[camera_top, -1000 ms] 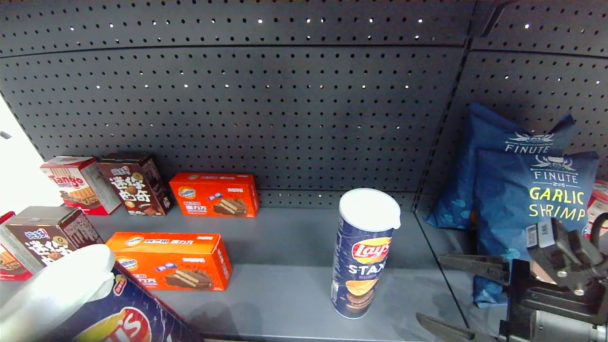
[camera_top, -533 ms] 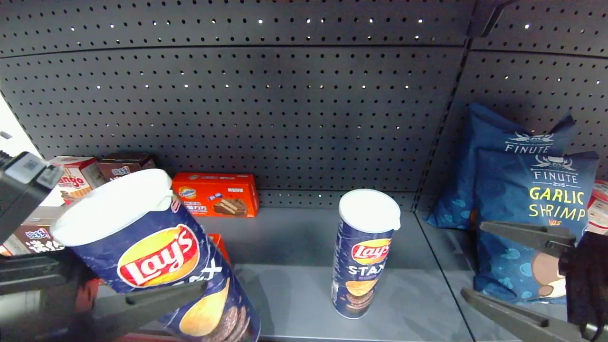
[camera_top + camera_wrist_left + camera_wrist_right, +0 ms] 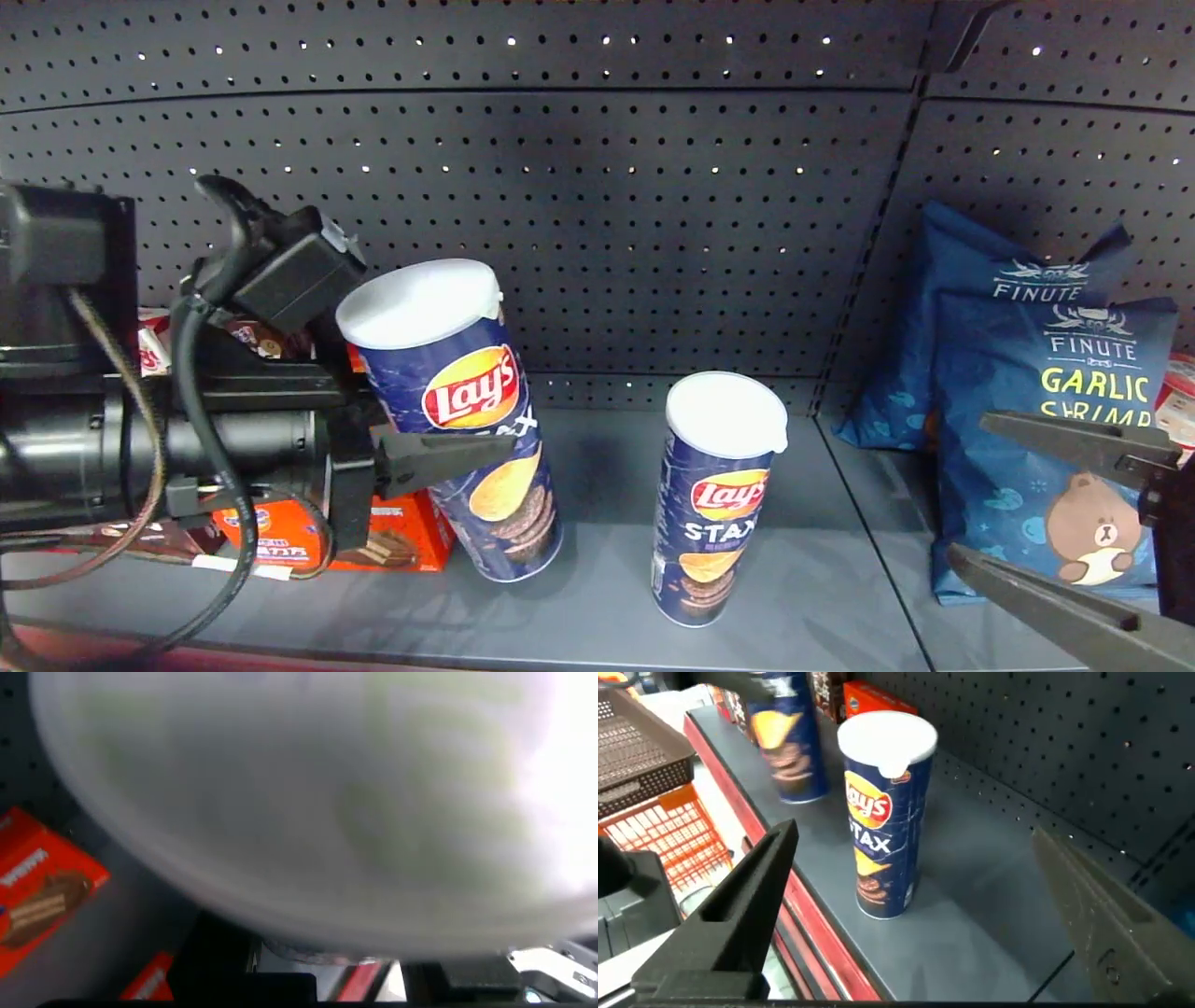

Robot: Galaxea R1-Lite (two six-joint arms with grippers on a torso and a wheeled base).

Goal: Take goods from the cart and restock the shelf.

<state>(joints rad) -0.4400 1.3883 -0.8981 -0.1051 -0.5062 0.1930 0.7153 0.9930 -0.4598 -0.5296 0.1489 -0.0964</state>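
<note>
A blue chip can with a white lid [image 3: 457, 411] leans tilted over the grey shelf [image 3: 597, 588], its base low by the shelf floor. My left gripper [image 3: 439, 443] is shut on its middle, coming in from the left. The can's lid [image 3: 308, 793] looms close in the left wrist view. A second, matching can [image 3: 719, 495] stands upright mid-shelf, apart from the held one. My right gripper [image 3: 966, 485] hangs open at the right edge, empty. From the right wrist, the standing can [image 3: 882, 812] lies ahead between the open fingers [image 3: 738, 905], and the held can [image 3: 789, 737] is farther off.
Orange wafer boxes [image 3: 401, 537] and brown snack boxes lie on the shelf's left, partly behind my left arm. Blue shrimp-chip bags [image 3: 1046, 373] lean on the perforated back panel at the right. An orange cart basket [image 3: 654, 812] sits below the shelf's red front edge.
My left arm brought the held can up from the lower left and rightward over the shelf, standing it less tilted. The right gripper drew back toward the right edge, still open.
</note>
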